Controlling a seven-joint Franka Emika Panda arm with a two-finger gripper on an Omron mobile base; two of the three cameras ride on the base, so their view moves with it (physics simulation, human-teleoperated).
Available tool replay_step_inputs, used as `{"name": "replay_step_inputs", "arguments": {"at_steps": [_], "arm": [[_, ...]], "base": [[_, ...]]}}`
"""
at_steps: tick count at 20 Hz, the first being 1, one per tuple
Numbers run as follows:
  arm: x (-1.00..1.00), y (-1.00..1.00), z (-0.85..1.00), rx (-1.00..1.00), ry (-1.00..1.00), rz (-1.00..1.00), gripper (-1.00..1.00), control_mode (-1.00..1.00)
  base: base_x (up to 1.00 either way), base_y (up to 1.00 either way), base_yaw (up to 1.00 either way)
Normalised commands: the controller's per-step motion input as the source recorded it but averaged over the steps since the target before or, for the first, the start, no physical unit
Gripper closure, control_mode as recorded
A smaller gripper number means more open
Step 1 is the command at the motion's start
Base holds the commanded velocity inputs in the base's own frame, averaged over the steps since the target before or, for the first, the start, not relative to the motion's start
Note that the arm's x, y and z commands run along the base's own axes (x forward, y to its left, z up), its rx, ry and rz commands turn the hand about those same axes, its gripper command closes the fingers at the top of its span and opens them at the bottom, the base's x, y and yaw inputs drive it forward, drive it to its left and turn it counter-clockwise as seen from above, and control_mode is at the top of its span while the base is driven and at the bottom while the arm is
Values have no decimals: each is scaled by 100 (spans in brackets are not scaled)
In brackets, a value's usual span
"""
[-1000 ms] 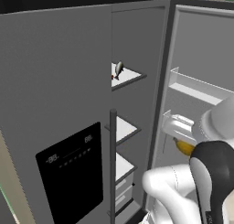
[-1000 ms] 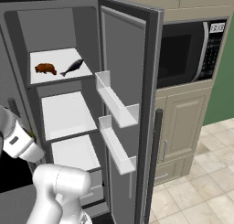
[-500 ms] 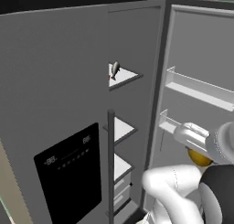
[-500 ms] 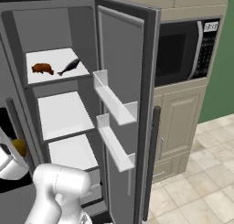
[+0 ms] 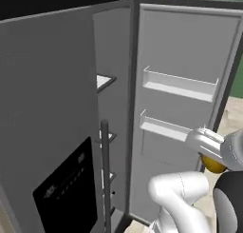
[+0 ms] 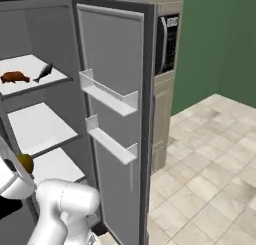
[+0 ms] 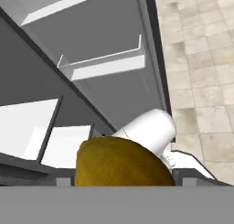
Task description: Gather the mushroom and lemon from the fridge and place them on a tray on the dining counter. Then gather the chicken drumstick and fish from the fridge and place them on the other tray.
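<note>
Lemon (image 7: 121, 161): we find it held in the hand (image 7: 122, 179), filling the lower centre of the hand view, with the jaws set apart on either side and clamped against it. In the left base view the same yellow fruit (image 5: 211, 164) shows under the white wrist, in front of the open fridge door (image 5: 185, 56); in the right base view it (image 6: 25, 163) sits at the left edge, level with the lower shelves.

Fridge (image 6: 40, 34): we see the compartment standing open. Its top shelf (image 6: 35, 84) carries the chicken drumstick (image 6: 15, 77) and, just beside it to the right, the dark fish (image 6: 44, 72). The two shelves below it appear bare and white.

Door bins: the upper bin (image 6: 111, 95) and the lower bin (image 6: 112, 144) on the open door hold nothing that we can make out.

Freezer door (image 5: 47, 108): closed, with a black dispenser panel (image 5: 66, 194) on its face.

Microwave (image 6: 167, 39): mounted beyond the fridge door; we note small markings on its panel, too small to read.
</note>
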Motion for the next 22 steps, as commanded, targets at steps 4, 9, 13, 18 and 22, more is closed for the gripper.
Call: {"name": "replay_step_inputs", "arguments": {"at_steps": [4, 9, 13, 18, 22], "arm": [[0, 0, 0, 0, 0, 0, 100, 100], [0, 0, 0, 0, 0, 0, 100, 100], [0, 0, 0, 0, 0, 0, 100, 100], [0, 0, 0, 0, 0, 0, 100, 100], [0, 0, 0, 0, 0, 0, 100, 100]], "base": [[-36, 0, -65], [-21, -16, -62], [-16, -44, -56], [-13, -69, -49], [-6, -83, -42]]}}
